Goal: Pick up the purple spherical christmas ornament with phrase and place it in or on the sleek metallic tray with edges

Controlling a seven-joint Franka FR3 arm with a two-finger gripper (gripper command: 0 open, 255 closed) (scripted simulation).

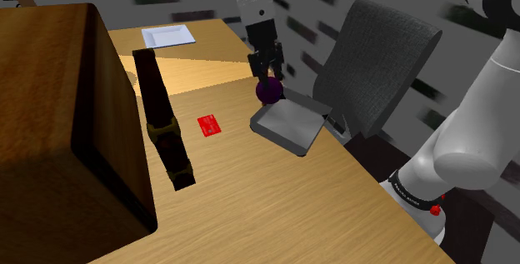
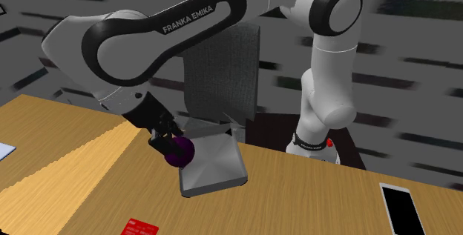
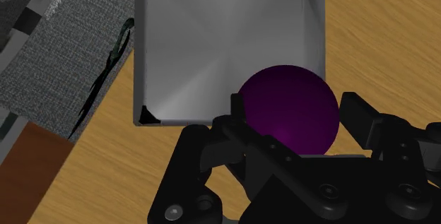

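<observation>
- Clamping the purple ornament (image 3: 288,109), the black gripper (image 3: 293,120) has one finger on each side of the ball and both press on it, so the jaws are closed on the ornament and not on each other. No lettering shows on the side of the ball turned to the wrist camera.
- The ornament hangs at the near rim of the grey tray (image 3: 212,53), over one corner of it. In the wrist view the ball covers that corner, while most of the tray's floor lies beyond the fingertips and off to one side.
- In the shoulder view the gripper (image 1: 268,75) and ball (image 1: 268,92) sit at the tray's (image 1: 287,129) upper-left edge. In the second exterior view the ball (image 2: 180,150) sits at the tray's (image 2: 215,168) left corner.
- The ball is round, so no long axis matters. My reading is that the placing turns on the offset alone: carry the ball from the rim toward the tray's middle, lower it, then part the fingers. Let go here, it could catch the wall and roll onto the table (image 1: 250,204).
- Farther along the table lie a red card (image 1: 209,126), a long dark strap (image 1: 162,125) and a big wooden box (image 1: 58,137).
- Behind the tray stands a grey chair (image 1: 379,62).
</observation>
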